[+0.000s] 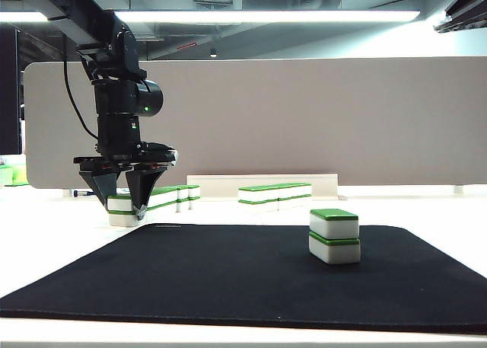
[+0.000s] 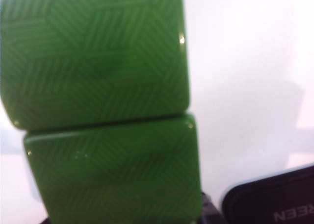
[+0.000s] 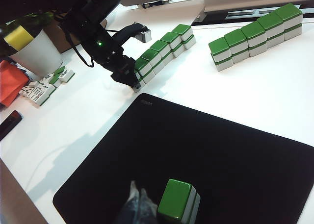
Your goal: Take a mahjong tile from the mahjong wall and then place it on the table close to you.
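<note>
Left gripper (image 1: 126, 203), the one you are working with, hangs pointing straight down at the near end of the mahjong wall (image 1: 163, 196), its two dark fingers straddling the end tile (image 1: 122, 204) of the top layer. Your jaws look closed in against that tile's sides, though the contact itself is hidden, so whether the grip is firm I cannot tell.

Largest first: the table (image 1: 426, 207) is glossy white and carries a wide black mat (image 1: 228, 276) across its front. Behind it stands a grey-beige divider panel (image 1: 304, 119). The wall is a two-high row of white blocks with green tops; its long axis runs away from the mat's far left corner towards the back. A shorter row (image 1: 275, 195) lies well apart to the right, and a small stack of tiles (image 1: 334, 236) sits on the mat's right half.

From the left wrist view, two green patterned tile backs (image 2: 98, 57) fill the frame directly below the camera, so the tile lies right under your gripper.

Right gripper (image 3: 140, 207) hovers high up on the right, well away from the wall; its jaws' state cannot be told. The left arm is far nearer. Judging from this, your next move is to lift and bring the tile towards the near edge.
</note>
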